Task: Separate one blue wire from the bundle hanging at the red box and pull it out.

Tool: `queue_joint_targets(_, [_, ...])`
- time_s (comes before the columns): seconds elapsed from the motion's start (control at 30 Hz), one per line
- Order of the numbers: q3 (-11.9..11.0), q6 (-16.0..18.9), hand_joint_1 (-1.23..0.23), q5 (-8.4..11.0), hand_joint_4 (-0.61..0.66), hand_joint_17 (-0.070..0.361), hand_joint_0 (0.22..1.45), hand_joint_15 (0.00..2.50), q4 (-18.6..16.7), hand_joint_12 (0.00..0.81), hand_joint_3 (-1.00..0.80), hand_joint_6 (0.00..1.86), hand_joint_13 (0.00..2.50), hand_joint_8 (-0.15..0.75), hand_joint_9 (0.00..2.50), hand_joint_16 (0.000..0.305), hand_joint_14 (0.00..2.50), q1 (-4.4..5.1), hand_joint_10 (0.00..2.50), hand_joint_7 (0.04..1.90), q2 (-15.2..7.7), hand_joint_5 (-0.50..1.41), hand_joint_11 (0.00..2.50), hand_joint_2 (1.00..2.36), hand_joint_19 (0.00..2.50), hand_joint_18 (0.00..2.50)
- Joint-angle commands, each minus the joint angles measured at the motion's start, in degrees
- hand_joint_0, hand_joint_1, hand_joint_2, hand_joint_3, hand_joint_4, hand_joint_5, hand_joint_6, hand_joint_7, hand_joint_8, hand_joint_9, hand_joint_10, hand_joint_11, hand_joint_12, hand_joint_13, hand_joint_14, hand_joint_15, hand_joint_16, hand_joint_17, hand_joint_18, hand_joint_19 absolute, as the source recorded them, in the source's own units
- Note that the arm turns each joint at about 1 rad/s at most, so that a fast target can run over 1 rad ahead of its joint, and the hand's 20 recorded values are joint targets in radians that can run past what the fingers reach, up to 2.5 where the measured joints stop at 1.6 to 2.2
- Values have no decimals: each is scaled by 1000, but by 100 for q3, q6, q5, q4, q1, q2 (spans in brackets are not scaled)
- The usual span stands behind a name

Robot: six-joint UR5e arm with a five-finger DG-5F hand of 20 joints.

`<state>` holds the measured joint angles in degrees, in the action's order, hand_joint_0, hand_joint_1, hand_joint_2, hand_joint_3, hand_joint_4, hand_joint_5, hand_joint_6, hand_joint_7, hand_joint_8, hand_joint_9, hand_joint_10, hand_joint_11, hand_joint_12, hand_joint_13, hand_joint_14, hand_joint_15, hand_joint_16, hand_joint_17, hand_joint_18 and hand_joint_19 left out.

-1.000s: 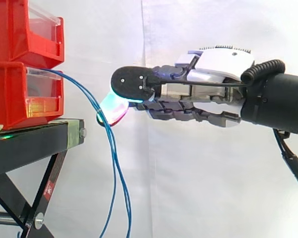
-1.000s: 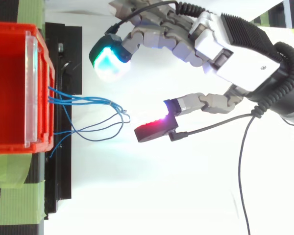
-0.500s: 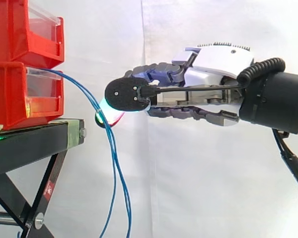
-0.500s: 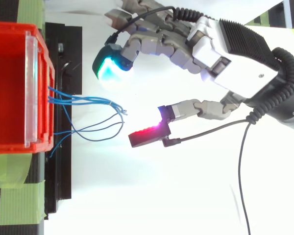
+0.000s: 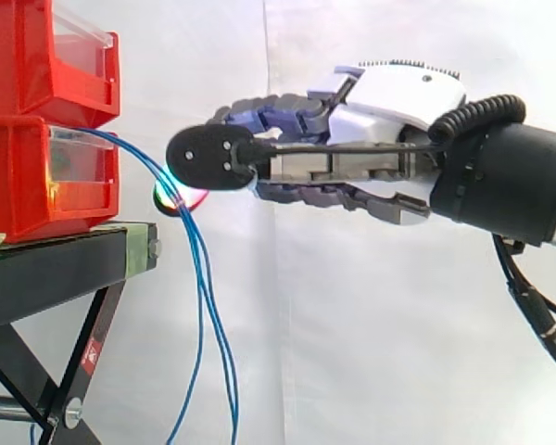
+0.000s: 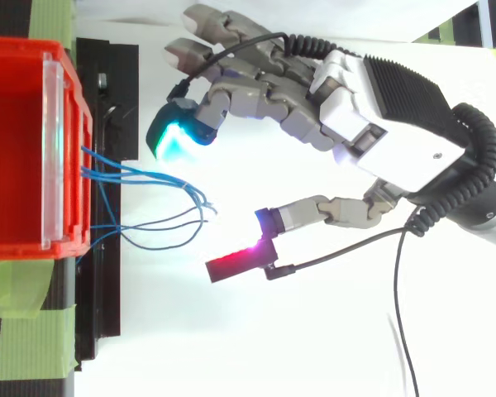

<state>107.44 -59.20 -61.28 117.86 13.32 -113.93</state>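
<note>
Blue wires [image 5: 207,287] at the red box [image 5: 23,176] looked thin, limp and light to us. The hand [image 6: 347,107] was open and empty; we would pinch one strand's outer loop.

The blue wires [image 5: 204,287] run past the bottom edge.

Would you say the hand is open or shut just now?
Open: the hand has thumb and fingers apart, flanking the blue wires without gripping any.
</note>
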Motion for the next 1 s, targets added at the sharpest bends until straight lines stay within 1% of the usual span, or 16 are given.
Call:
queue_joint_targets(0.0, [-75, -4, -711, 2, 308, 134, 540, 106, -44, 365, -500, 500, 38, 305, 285, 59, 2, 12, 2, 1205, -15, -149, 68, 1000, 0, 0])
queue_joint_targets(0.2, [-75, -30, -705, -7, 301, 134, 540, 107, -44, 366, -500, 500, 44, 306, 289, 59, 2, 21, 0, 1206, -15, -148, 69, 1000, 0, 7])
queue_joint_targets(0.33, [-75, -30, -685, 11, 310, 134, 536, 109, 96, 368, -500, 500, 47, 307, 290, 59, 2, 21, 2, 1202, -15, -146, 70, 1000, 0, 12])
queue_joint_targets(0.4, [-75, -22, -680, 20, 311, 133, 536, 112, 272, 368, -500, 500, 47, 309, 294, 59, 2, 21, 0, 1201, -15, -146, 71, 1000, 0, 14])
queue_joint_targets(0.47, [-75, -13, -676, 20, 311, 133, 534, 113, 369, 369, -500, 500, 47, 309, 293, 59, 2, 21, 0, 1198, -24, -146, 71, 1000, 0, 16])
queue_joint_targets(0.57, [-75, 84, -664, 11, 309, 133, 534, 112, 580, 369, -500, 500, 49, 309, 295, 59, 3, 21, 0, 1199, -24, -146, 65, 1000, 0, 22])
queue_joint_targets(0.63, [-75, 172, -656, 2, 312, 133, 533, 113, 659, 369, -500, 500, 51, 309, 295, 59, 2, 4, 2, 1194, -24, -145, 63, 1000, 0, 23])
queue_joint_targets(0.7, [-75, 268, -654, -7, 309, 133, 533, 111, 668, 369, -500, 500, 52, 309, 295, 59, 2, -14, 2, 1193, -24, -146, 65, 1000, 0, 27])
queue_joint_targets(0.8, [-75, 321, -652, -16, 310, 132, 533, 111, 659, 369, -500, 500, 53, 309, 296, 59, 3, -23, 0, 1193, -24, -145, 65, 1000, 0, 31])
queue_joint_targets(0.87, [-75, 321, -651, -7, 312, 132, 534, 114, 606, 369, -500, 500, 55, 309, 297, 59, 3, -31, 1, 1198, -24, -144, 56, 1000, 0, 33])
queue_joint_targets(0.97, [-75, 286, -653, -7, 307, 132, 538, 107, 404, 369, -500, 500, 63, 310, 302, 59, 2, -31, 0, 1199, -42, -143, 66, 1000, 0, 41])
